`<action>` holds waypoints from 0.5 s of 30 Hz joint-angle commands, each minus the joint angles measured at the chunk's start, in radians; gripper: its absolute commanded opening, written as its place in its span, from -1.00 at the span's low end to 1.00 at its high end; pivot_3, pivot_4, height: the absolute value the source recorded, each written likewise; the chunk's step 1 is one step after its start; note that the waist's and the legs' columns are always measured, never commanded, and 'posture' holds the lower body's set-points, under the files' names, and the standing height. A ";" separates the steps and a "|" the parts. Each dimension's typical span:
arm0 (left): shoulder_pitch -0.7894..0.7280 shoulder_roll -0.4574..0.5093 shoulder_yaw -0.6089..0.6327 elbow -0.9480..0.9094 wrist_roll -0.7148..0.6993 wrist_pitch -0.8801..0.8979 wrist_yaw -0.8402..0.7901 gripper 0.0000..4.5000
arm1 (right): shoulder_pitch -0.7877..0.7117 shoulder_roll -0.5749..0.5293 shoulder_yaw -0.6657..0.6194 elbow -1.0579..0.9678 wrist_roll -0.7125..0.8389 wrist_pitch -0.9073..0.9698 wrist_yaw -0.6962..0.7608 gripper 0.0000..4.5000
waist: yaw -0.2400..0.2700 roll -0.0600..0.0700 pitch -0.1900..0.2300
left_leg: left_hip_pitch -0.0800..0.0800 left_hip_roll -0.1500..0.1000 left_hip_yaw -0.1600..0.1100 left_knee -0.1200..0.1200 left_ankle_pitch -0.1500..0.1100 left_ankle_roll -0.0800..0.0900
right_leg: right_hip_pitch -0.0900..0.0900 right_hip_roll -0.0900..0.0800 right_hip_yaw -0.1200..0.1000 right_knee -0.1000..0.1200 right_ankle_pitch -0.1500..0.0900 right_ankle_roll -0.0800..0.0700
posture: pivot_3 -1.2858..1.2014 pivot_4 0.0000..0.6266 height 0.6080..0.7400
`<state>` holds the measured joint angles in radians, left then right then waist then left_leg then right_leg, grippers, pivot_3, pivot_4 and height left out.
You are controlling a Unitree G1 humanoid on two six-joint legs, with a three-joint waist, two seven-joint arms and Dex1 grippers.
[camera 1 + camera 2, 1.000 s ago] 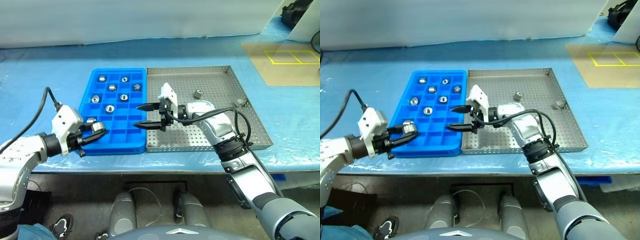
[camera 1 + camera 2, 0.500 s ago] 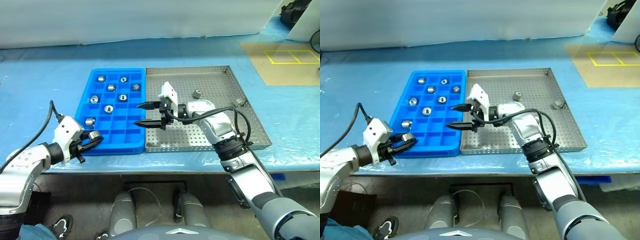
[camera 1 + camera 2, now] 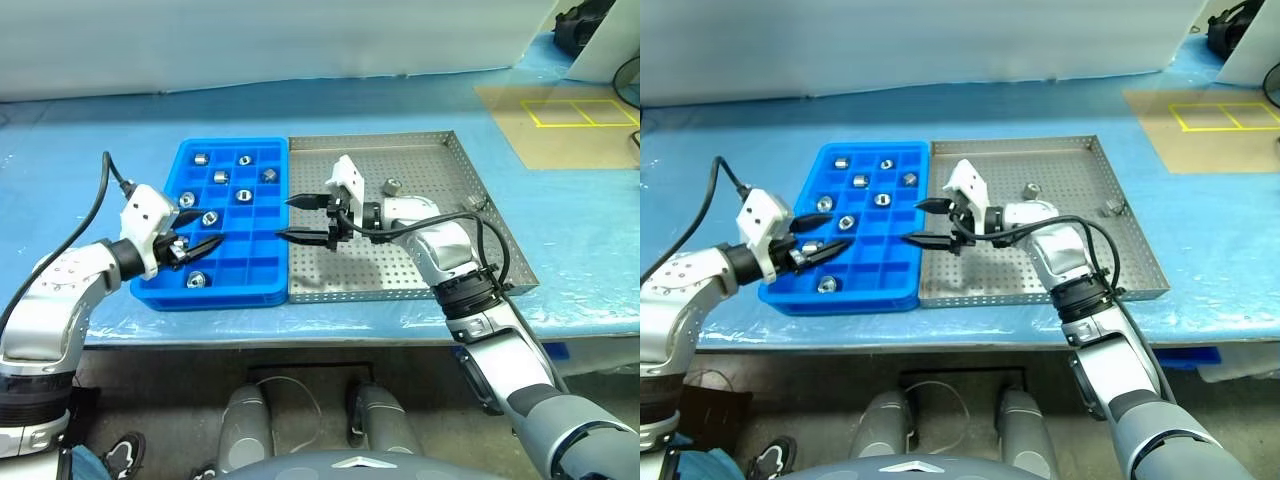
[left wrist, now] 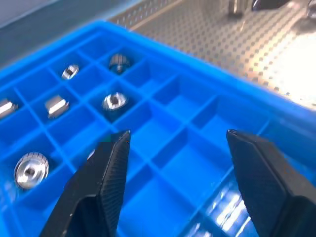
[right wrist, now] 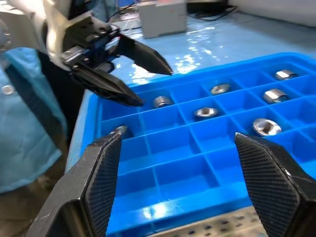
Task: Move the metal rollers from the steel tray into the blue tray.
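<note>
Metal rollers (image 3: 212, 177) lay scattered in the compartments of the blue tray (image 3: 263, 283), one to a cell: seven sat in the far half, toward the tray's left and far side, another sat by the left gripper's fingers, and one more roller (image 3: 196, 279) rested alone in a cell of the near row, close to the tray's near left corner. Two further rollers were in the steel tray (image 3: 505, 262), which stood on the blue-covered table (image 3: 90, 150) with its left rim against the blue tray's right rim. One of those rollers (image 3: 394, 185) lay in the far middle of the perforated sheet and the other (image 3: 476, 202) lay close to the right rim.

The left gripper (image 3: 206, 240) hovered over the left part of the blue tray, pointing toward the steel tray, with its two black fingers spread apart and nothing between them. In the left wrist view the fingers (image 4: 106, 177) framed bare blue cells, with rollers in cells further along.

The right gripper (image 3: 301, 218) reached in from the right and pointed left, level, above the seam where the two trays met. Its fingers stood wide apart, one above the other in the head views, and held nothing. The right wrist view looked between them over the blue tray's cells at the left gripper (image 5: 140, 81) opposite, also parted and empty. The two grippers faced each other across the blue tray, well apart.
</note>
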<state>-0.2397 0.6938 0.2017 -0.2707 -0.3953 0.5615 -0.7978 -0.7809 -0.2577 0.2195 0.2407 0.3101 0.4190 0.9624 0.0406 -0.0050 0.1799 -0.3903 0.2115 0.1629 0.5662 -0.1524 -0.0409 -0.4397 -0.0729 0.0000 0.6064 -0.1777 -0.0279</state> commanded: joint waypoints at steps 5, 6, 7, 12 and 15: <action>-0.143 -0.067 -0.078 -0.030 -0.056 0.053 0.035 0.45 | -0.162 0.032 -0.154 0.270 -0.119 -0.147 -0.345 0.67 | -0.004 0.000 0.000 | 0.000 0.000 0.000 0.000 0.002 -0.003 | -0.001 0.000 0.000 0.002 0.000 0.001 | -0.08 -0.52 1.00; -0.150 -0.075 -0.095 -0.022 -0.052 0.049 0.033 0.45 | -0.175 0.031 -0.159 0.319 -0.150 -0.180 -0.399 0.67 | -0.004 0.000 0.000 | 0.000 0.000 0.000 0.000 0.002 -0.003 | -0.001 0.000 0.000 0.002 0.000 0.000 | -0.09 -0.52 1.00; -0.156 -0.083 -0.112 -0.017 -0.046 0.042 0.032 0.45 | -0.188 0.032 -0.169 0.369 -0.170 -0.200 -0.446 0.67 | -0.006 0.000 0.000 | 0.000 0.000 0.000 0.000 0.002 -0.003 | -0.001 0.000 0.000 0.001 0.000 0.000 | -0.09 -0.52 1.00; -0.166 -0.102 -0.152 -0.008 -0.038 0.031 0.028 0.45 | -0.239 0.030 -0.207 0.563 -0.220 -0.284 -0.597 0.67 | -0.021 0.000 0.000 | -0.006 0.000 0.000 0.001 0.003 -0.004 | -0.005 0.000 0.000 0.000 0.000 -0.001 | -0.11 -0.52 1.00; -0.171 -0.107 -0.161 -0.002 -0.034 0.027 0.030 0.45 | -0.266 0.029 -0.218 0.657 -0.253 -0.336 -0.687 0.67 | -0.026 0.000 0.000 | -0.011 0.000 0.000 0.003 0.003 -0.004 | -0.010 0.000 0.000 0.001 0.000 -0.001 | -0.11 -0.52 1.00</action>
<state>-0.3895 0.5838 0.0359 -0.2594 -0.4305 0.6089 -0.7703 -1.0044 -0.2282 0.0184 0.8856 0.0762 0.1330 0.3289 0.0143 -0.0053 0.1798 -0.4042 0.2114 0.1631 0.5706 -0.1496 -0.0447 -0.4519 -0.0725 -0.0003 0.6084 -0.1777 -0.0291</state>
